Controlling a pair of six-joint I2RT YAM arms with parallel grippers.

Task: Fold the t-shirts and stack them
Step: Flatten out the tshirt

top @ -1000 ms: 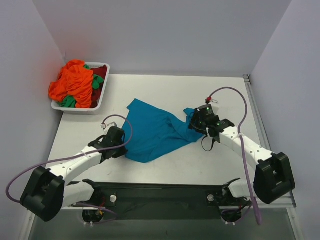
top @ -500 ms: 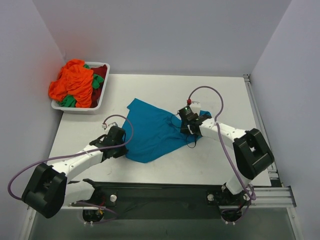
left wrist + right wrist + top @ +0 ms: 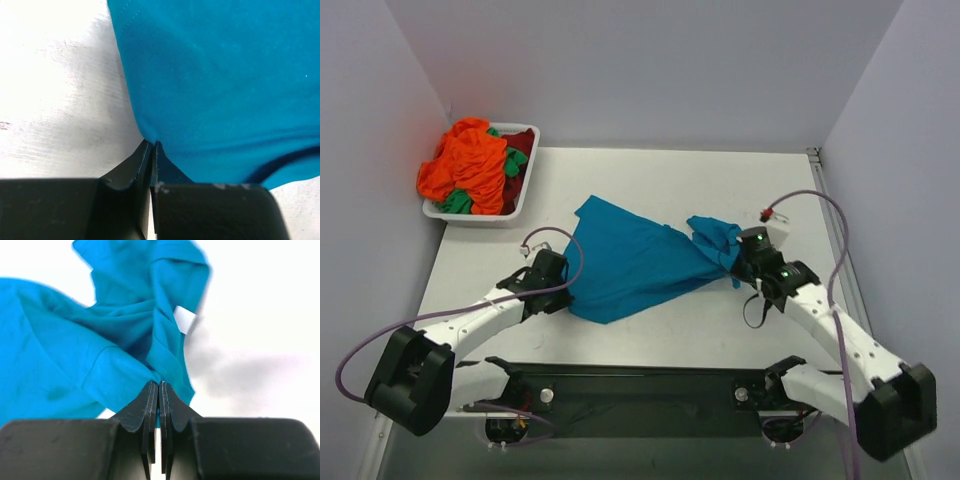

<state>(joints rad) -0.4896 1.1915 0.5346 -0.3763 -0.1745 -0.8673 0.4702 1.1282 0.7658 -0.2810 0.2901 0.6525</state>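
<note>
One teal-blue t-shirt [image 3: 630, 265] lies mid-frame on the single desk [image 3: 650, 180], and one white tray [image 3: 528, 185] sits at the upper left. The tray's heap shows three colours: orange cloth [image 3: 470, 165], green cloth [image 3: 515, 162] and dark red cloth [image 3: 522, 143]; how many shirts cannot be told. Two in all: left end effector [image 3: 563, 292], right end effector [image 3: 738, 268].

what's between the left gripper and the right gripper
The teal-blue t-shirt spans it, left gripper shut on one edge, right gripper on the other, as the top view shows.
</note>
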